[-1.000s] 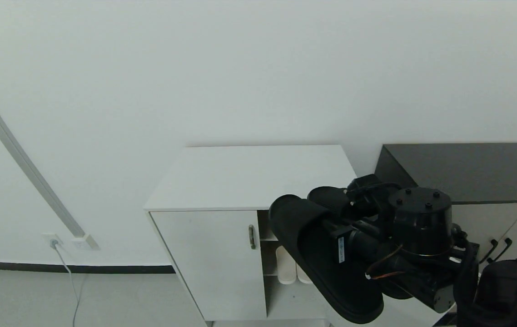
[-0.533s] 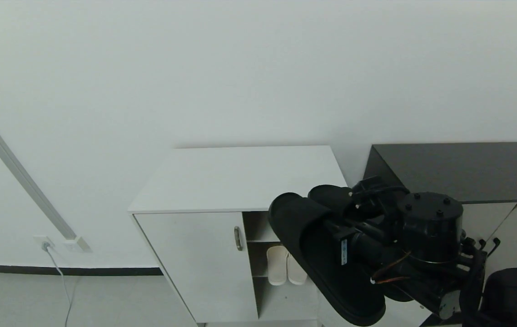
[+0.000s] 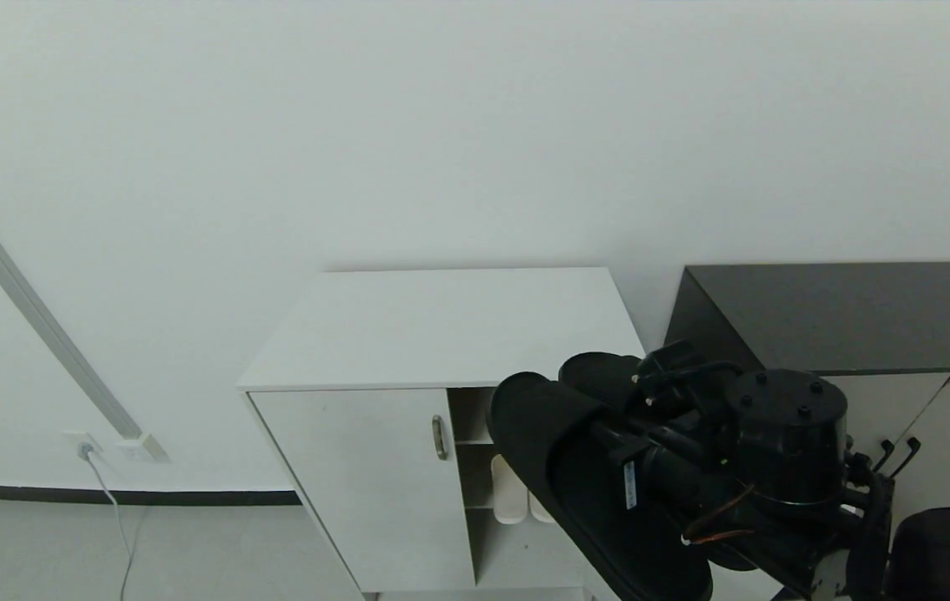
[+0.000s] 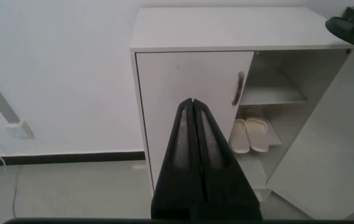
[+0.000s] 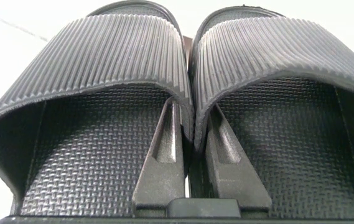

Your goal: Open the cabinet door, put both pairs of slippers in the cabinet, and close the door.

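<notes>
The right claw (image 5: 191, 127), gripping the black slippers (image 3: 550, 442), is lowering them toward the open right side of the cabinet (image 3: 442, 325), where the white slippers (image 4: 249, 134) are sitting on a shelf (image 4: 275, 94); the left claw (image 4: 193, 106) is hanging closed, empty.

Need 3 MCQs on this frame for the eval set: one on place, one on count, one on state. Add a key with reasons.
1. Where is the pair of plain white slippers?
A) on top of the white two-door cabinet
B) on a shelf inside it
C) on the floor

2. How many black ribbed rubber slippers does the right gripper hold?
A) one
B) two
C) three

3. What state is the left gripper in?
A) shut, empty
B) wide open
C) clamped on the door handle

Key:
1 B: the pair sits on a shelf in the cabinet's open compartment.
2 B: its fingers pinch the inner sides of two slippers together.
3 A: its fingers are pressed together with nothing between them.
</notes>
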Robot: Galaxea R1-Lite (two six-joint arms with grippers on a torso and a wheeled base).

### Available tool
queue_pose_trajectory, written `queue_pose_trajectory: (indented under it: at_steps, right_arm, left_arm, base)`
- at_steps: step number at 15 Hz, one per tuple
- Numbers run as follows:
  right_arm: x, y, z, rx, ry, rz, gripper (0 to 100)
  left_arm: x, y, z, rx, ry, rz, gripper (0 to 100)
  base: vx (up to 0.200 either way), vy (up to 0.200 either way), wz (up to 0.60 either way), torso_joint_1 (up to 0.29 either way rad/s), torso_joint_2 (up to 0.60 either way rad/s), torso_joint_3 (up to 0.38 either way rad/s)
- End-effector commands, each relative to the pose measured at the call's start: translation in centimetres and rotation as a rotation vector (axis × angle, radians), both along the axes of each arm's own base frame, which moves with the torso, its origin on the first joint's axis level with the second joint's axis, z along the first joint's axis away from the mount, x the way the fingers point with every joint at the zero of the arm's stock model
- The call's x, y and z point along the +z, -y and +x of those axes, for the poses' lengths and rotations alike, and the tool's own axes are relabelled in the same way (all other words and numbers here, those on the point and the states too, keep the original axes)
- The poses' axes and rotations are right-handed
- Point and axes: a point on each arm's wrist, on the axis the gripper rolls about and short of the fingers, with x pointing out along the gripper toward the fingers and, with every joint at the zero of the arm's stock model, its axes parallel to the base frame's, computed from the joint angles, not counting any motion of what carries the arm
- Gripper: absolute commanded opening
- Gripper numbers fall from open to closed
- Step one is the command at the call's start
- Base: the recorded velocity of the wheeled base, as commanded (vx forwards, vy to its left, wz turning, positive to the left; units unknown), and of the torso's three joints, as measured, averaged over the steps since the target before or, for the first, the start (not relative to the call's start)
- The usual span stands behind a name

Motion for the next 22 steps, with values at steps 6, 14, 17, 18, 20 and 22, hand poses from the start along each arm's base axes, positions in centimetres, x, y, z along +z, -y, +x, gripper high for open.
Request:
queue_pose_trajectory:
  at_steps: [6, 14, 17, 18, 20, 22]
  right_arm:
    - [-0.23, -0.07, -0.26, 0.012, 0.004, -0.015, 0]
    - [-0.42, -0.08, -0.38, 0.016, -0.002, -0.021, 0]
    - [-0.51, -0.20, -0.40, 0.018, -0.002, -0.021, 0]
    - [-0.51, -0.20, -0.40, 0.018, -0.002, -0.021, 0]
    - [-0.59, -0.22, -0.43, 0.019, -0.004, -0.023, 0]
    - [-0.66, -0.22, -0.50, 0.021, -0.006, -0.025, 0]
  left_arm:
    - [0.01, 0.00, 0.01, 0.001, -0.001, 0.000, 0]
    - [0.01, 0.00, 0.01, 0.001, -0.001, 0.000, 0]
    - [0.01, 0.00, 0.01, 0.001, -0.001, 0.000, 0]
    - [0.01, 0.00, 0.01, 0.001, -0.001, 0.000, 0]
    - [0.01, 0.00, 0.01, 0.001, -0.001, 0.000, 0]
    - [0.01, 0.00, 0.01, 0.001, -0.001, 0.000, 0]
  base:
    - [-0.100, 0.000, 0.00, 0.000, 0.00, 0.000]
    - [0.000, 0.000, 0.00, -0.011, 0.02, 0.010]
    - [0.000, 0.000, 0.00, -0.145, 0.33, 0.178]
    - [0.000, 0.000, 0.00, -0.154, 0.35, 0.188]
    - [0.000, 0.000, 0.00, -0.164, 0.37, 0.208]
    - [0.000, 0.000, 0.00, -0.168, 0.38, 0.222]
